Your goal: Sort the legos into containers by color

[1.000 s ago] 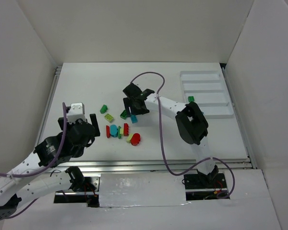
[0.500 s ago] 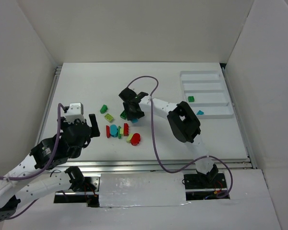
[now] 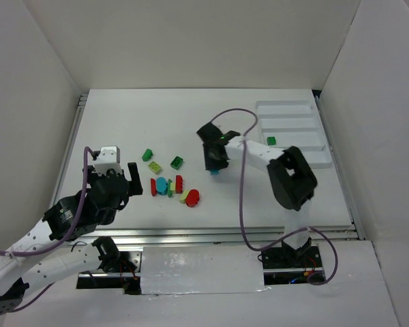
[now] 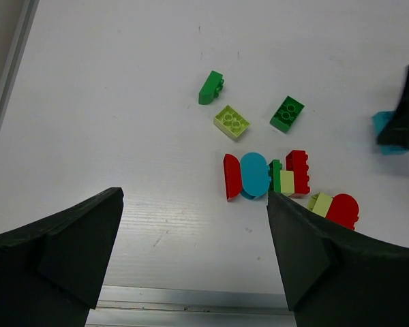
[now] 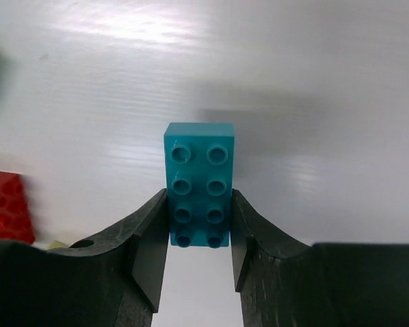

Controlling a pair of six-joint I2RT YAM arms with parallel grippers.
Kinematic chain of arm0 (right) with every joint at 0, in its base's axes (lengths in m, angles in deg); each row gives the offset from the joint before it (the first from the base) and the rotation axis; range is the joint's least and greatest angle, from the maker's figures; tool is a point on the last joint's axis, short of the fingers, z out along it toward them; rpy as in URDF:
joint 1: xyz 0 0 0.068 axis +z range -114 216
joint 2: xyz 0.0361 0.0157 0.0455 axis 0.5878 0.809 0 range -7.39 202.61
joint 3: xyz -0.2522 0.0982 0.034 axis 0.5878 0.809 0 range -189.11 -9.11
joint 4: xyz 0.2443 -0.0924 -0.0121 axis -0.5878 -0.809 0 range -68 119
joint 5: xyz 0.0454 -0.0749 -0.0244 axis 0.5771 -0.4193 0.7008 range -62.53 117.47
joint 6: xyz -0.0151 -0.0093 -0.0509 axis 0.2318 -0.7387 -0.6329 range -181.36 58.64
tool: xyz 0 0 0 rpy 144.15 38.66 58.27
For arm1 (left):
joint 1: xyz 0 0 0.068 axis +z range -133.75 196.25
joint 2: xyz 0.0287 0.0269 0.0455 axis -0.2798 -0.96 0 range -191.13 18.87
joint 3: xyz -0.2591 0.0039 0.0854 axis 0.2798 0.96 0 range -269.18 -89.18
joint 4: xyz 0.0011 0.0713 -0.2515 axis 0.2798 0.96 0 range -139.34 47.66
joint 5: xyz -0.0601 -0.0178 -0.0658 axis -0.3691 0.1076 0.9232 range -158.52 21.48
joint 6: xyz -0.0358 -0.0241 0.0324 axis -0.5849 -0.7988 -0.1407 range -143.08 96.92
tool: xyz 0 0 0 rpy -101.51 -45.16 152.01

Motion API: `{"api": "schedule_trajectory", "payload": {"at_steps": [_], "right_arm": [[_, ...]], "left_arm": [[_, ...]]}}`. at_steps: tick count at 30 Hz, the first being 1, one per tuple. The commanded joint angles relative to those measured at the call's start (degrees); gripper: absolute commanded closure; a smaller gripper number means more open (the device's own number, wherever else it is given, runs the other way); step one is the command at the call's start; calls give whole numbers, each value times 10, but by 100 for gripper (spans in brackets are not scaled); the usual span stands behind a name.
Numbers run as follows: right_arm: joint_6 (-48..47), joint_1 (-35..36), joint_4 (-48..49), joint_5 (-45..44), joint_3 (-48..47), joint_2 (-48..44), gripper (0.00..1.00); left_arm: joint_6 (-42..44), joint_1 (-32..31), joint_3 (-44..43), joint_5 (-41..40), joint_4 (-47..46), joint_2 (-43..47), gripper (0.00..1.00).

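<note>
Cyan brick, two studs by four, pinched on its long sides by the right gripper — fingers closed tight on it near one end. From above it is mid-table, between the loose pile and the tray. Ten bricks lie loose on the table. Far group of three, none touching: dark green brick, pale yellow-green brick, second dark green brick. Nearer, a packed row of five, touching: red half-round, cyan oval, thin green piece, small pale piece, red brick. Just right of the row, a touching pair: pale block and red rounded piece. Count with the held one: red three, cyan two, pale three, dark green three on the table. One more green brick lies in the tray, at the left end of an inner compartment. The tray has four compartments, its near part hidden by the right arm. Left gripper is wide open, holding nothing — it hovers to the left of the pile.
</note>
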Motion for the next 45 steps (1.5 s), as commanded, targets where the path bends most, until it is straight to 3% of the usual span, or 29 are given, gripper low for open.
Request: {"api": "schedule_trajectory", "payload": {"at_steps": [1, 4, 10, 15, 19, 27, 28, 29, 32, 38, 41, 45], "right_arm": [[44, -106, 57, 28, 69, -166, 100], [65, -196, 67, 11, 116, -219, 100], [150, -371, 80, 21, 148, -228, 100], [200, -440, 68, -51, 146, -227, 100], [210, -471, 64, -100, 142, -223, 97], [204, -529, 97, -51, 168, -190, 88], [204, -531, 103, -46, 173, -189, 84], [201, -533, 107, -43, 176, -188, 72], [192, -533, 118, -37, 175, -187, 58], [183, -534, 123, -19, 155, -168, 57], [183, -533, 115, -9, 146, -154, 43], [186, -533, 126, -7, 164, -164, 34]], "left_arm": [[19, 2, 2, 3, -26, -1, 1], [22, 3, 0, 5, -27, -5, 1], [25, 5, -1, 6, -24, -12, 0], [27, 5, 4, 8, -29, -4, 0], [32, 5, 5, 13, -33, -2, 0], [33, 5, 4, 11, -29, -7, 1], [34, 5, 5, 11, -31, -6, 0], [34, 5, 5, 11, -32, -5, 1], [38, 5, 7, 16, -35, -5, 1], [41, 5, 5, 21, -34, -10, 1], [41, 5, 7, 23, -35, -9, 0], [42, 5, 7, 22, -34, -5, 1]]}}
